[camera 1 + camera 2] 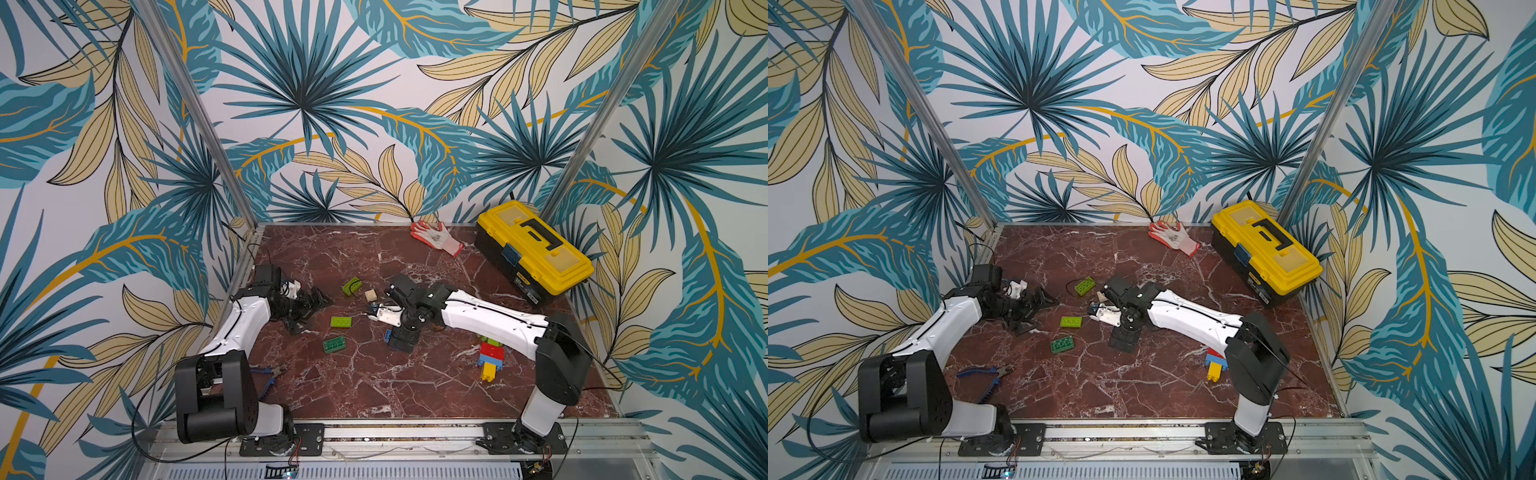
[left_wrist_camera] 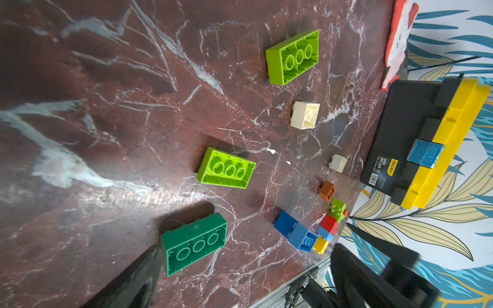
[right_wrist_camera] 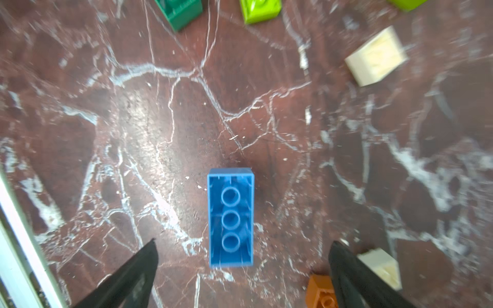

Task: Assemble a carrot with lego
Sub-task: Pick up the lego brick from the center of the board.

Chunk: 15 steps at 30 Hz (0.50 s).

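Observation:
In the right wrist view a blue lego brick (image 3: 230, 217) lies hollow side up on the marble table, between the wide-apart fingers of my open right gripper (image 3: 242, 269), which touches nothing. An orange brick (image 3: 321, 293) and a cream brick (image 3: 381, 266) sit by one finger. In a top view the right gripper (image 1: 400, 340) hangs over the table's middle. My left gripper (image 1: 308, 311) stands open and empty at the left. Two lime bricks (image 1: 351, 286) (image 1: 340, 321), a dark green brick (image 1: 334, 345) and a cream brick (image 1: 371, 295) lie between the arms.
A joined stack of lime, red, blue and yellow bricks (image 1: 491, 359) lies under the right arm. A yellow toolbox (image 1: 534, 249) stands at the back right, a red and white glove (image 1: 436, 235) by the back wall. Blue-handled pliers (image 1: 272, 372) lie at the front left.

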Each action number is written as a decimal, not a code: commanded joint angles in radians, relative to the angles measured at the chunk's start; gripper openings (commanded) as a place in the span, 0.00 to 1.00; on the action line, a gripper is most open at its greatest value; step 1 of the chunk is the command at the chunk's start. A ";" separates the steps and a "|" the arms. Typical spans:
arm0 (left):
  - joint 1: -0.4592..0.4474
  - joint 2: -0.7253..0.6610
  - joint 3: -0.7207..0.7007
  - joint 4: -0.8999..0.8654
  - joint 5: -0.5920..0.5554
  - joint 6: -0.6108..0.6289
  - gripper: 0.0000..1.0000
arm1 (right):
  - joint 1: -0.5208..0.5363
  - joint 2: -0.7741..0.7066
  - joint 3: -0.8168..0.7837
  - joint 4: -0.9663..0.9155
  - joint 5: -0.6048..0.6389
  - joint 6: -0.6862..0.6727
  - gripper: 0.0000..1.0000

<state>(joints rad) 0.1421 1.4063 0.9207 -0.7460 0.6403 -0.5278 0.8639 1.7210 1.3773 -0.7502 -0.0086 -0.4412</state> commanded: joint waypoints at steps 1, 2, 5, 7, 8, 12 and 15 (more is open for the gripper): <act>0.009 -0.036 0.006 -0.035 -0.103 -0.033 0.99 | 0.001 -0.104 -0.023 0.031 -0.024 -0.007 0.99; 0.010 -0.047 0.008 -0.040 -0.129 -0.051 0.99 | 0.003 -0.119 -0.021 0.047 -0.046 -0.027 0.99; 0.036 -0.084 -0.001 -0.047 -0.187 -0.122 1.00 | 0.010 -0.079 0.033 0.078 -0.103 -0.106 0.99; 0.072 -0.094 -0.006 -0.047 -0.188 -0.147 0.99 | 0.011 -0.024 0.081 0.110 -0.175 -0.148 0.99; 0.098 -0.097 -0.006 -0.046 -0.176 -0.156 0.99 | 0.011 0.012 0.109 0.128 -0.218 -0.162 0.99; 0.185 -0.110 0.012 -0.042 -0.150 -0.145 1.00 | 0.034 0.198 0.316 0.066 -0.312 -0.170 0.96; 0.248 -0.111 -0.012 0.018 -0.018 -0.123 0.99 | 0.059 0.340 0.459 0.016 -0.367 -0.158 0.89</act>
<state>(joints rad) 0.3470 1.3125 0.9203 -0.7723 0.5301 -0.6617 0.8974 1.9865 1.7634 -0.6746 -0.2680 -0.5831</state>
